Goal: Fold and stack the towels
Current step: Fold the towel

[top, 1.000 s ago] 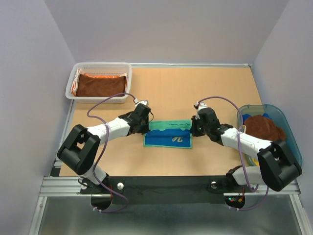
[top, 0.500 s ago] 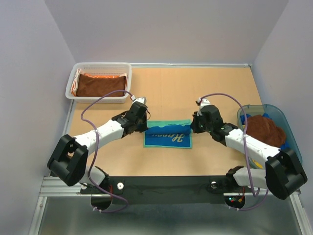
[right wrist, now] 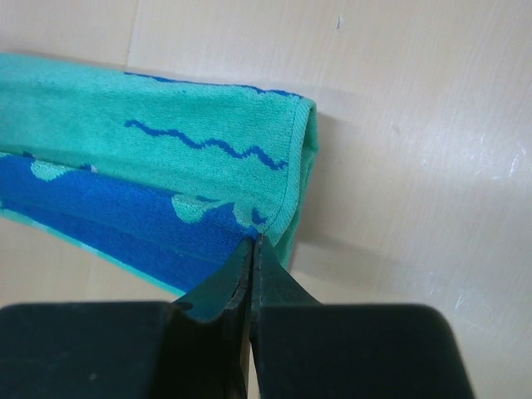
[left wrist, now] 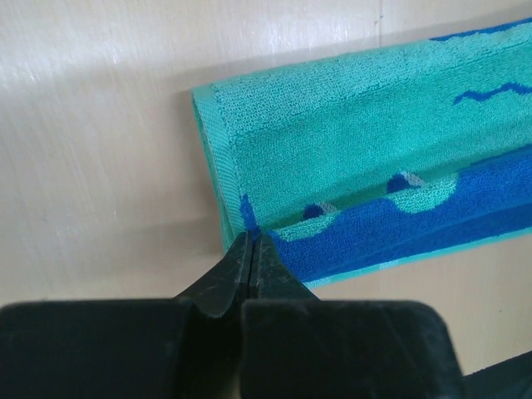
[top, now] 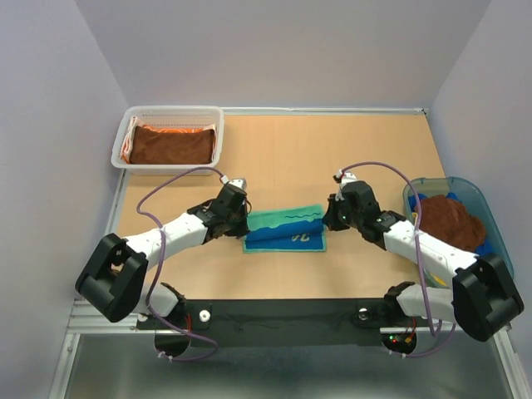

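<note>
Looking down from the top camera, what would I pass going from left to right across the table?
You'd pass the white mesh basket → left gripper → green and blue towel → right gripper → translucent blue-green tub.

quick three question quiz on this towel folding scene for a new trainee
1. True or false: both arms' jaws are shut on the blue-green towel.
2. Which container holds a brown towel lying over an orange towel? A white basket; B blue tub; C neither.
3. Fill in: the blue tub sits beside the ___ arm.
Key: 1 true; 2 A; 3 right.
</note>
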{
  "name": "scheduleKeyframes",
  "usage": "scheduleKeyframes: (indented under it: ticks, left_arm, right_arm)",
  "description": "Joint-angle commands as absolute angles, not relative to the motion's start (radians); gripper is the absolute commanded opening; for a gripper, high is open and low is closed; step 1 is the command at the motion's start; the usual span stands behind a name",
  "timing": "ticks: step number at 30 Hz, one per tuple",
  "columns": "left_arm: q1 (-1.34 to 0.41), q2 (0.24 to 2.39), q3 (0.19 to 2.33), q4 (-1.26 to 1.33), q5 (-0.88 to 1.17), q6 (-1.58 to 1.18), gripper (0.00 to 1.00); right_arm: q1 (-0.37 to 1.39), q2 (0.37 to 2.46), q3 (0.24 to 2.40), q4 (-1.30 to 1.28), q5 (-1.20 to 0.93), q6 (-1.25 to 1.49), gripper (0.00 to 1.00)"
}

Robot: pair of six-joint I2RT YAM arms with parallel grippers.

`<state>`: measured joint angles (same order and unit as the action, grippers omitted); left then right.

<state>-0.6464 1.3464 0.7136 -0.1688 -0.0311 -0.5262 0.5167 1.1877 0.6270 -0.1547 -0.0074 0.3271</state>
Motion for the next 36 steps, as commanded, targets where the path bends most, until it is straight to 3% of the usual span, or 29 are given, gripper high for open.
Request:
scheduleKeyframes:
  ticks: [1,4,7,10,11,14,15,23,36]
  left_arm:
    - [-0.644,1.348,0.672,-0.15,-0.04,-0.535,0.0]
    - [-0.646,1.37,0.654,-0.13,-0.051,-0.537,0.0]
    - [-0.646,1.368,0.647,-0.132,-0.043,-0.541,0.09]
    - [-0.653,1.309,0.641,-0.146,-0.032,-0.551,0.27]
    - [-0.655,1.284,0.64,-0.153,-0.032,-0.554,0.4]
    - [-0.661,1.134,0.64,-0.201,-0.031,-0.574,0.63]
    - [-0.664,1.102,0.64,-0.212,-0.029,-0.577,0.66]
    - [-0.672,0.994,0.686,-0.245,-0.005,-0.627,0.65]
    - [-0.716,1.35,0.851,-0.21,-0.074,-0.571,0.55]
  right_arm:
    - [0.508,1.226,0.612,-0.175,0.015,0.365,0.0]
    - [0.508,1.262,0.612,-0.175,0.011,0.371,0.0]
    - [0.508,1.266,0.614,-0.178,0.006,0.368,0.05]
    - [0.508,1.24,0.632,-0.201,-0.067,0.351,0.23]
    - [0.508,1.217,0.638,-0.212,-0.086,0.347,0.32]
    - [0.509,1.161,0.678,-0.274,-0.191,0.334,0.38]
    - [0.511,1.151,0.689,-0.302,-0.213,0.333,0.38]
    - [0.522,1.153,0.793,-0.336,-0.29,0.328,0.38]
    - [0.548,1.354,0.815,-0.256,-0.134,0.373,0.34]
